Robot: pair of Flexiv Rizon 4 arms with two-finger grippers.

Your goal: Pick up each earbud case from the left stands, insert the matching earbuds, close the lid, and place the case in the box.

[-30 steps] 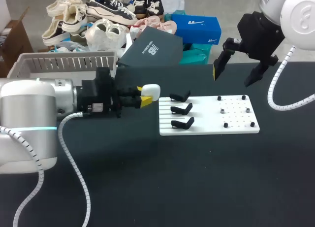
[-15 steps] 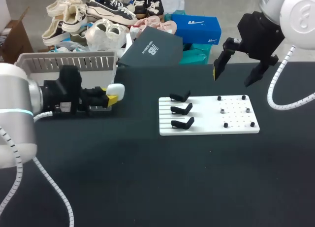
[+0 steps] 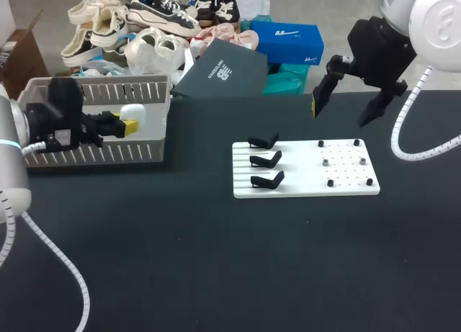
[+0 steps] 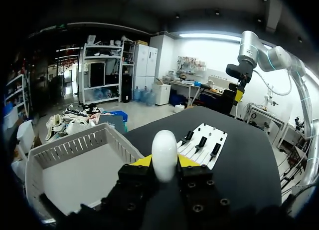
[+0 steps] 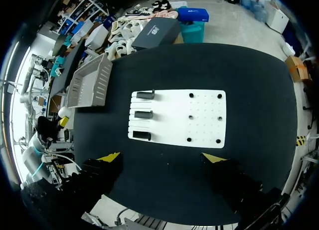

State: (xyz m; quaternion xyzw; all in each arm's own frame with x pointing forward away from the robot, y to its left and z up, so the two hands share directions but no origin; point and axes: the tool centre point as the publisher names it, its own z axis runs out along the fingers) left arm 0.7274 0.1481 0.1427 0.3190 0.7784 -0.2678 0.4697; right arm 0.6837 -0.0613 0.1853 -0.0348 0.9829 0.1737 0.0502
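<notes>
Closed narrowly on a white earbud case (image 4: 164, 151), gripped from both sides by the yellow tips of the left gripper (image 4: 164, 164), well left of the white board (image 3: 346, 184) and over the edge of the grey basket (image 3: 94, 93) standing there. Spread wide and holding nothing, the right gripper (image 3: 342, 110), raised above the board's far edge. Black table (image 3: 252, 274) under the board, three black stands (image 3: 265, 159) along its left side.
</notes>
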